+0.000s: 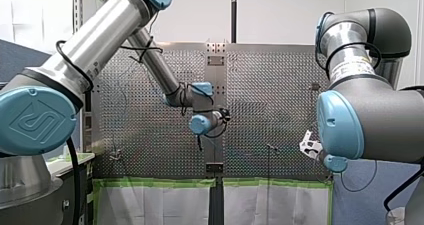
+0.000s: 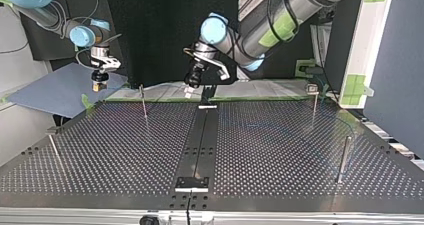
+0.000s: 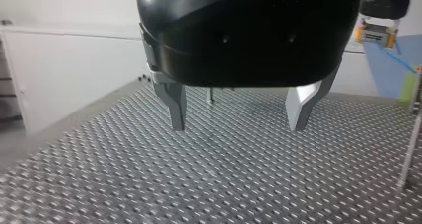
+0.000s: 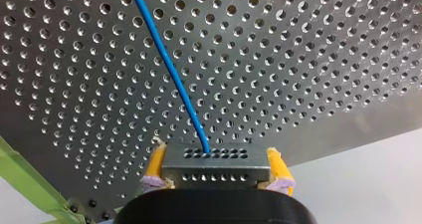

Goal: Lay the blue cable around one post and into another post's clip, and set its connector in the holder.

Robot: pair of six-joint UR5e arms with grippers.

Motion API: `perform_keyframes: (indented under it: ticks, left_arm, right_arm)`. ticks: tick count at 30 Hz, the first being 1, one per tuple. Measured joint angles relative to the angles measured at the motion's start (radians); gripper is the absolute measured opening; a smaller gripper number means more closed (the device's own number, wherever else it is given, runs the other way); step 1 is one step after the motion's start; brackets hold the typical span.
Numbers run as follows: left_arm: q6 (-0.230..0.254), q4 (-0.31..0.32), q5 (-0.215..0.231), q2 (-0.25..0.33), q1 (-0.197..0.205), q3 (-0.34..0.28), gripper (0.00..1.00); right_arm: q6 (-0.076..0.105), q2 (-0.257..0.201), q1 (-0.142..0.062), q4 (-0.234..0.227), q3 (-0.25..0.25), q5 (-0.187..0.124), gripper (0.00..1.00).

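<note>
Your right pincer (image 4: 215, 159) is clamped on the grey connector (image 4: 214, 173), with yellow pads (image 4: 276, 167) on either side; it sits seemingly just past the edge of the perforated bench (image 4: 323, 59); the blue cable (image 4: 169, 64) runs from the connector's face out over the bench; your left pincer (image 3: 236, 127) hangs close above the bench, its metal fingers (image 3: 175, 104) spread apart and empty; a thin post (image 3: 410, 149) stands beside it.
</note>
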Motion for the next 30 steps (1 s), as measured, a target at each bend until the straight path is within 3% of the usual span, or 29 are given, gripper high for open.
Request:
perform_keyframes:
  ticks: [4,12,30]
  left_arm:
    - [0.004,0.007,0.015,0.032,0.002,-0.032,1.00]
    - [0.019,-0.005,-0.015,0.095,0.006,-0.095,1.00]
    - [0.019,0.023,-0.017,0.245,0.025,-0.245,1.00]
  right_arm:
    - [0.000,0.000,0.003,-0.001,0.000,0.000,0.27]
    - [0.000,0.000,0.010,-0.001,0.000,0.000,0.27]
    - [0.000,0.000,0.015,0.003,0.000,0.000,0.27]
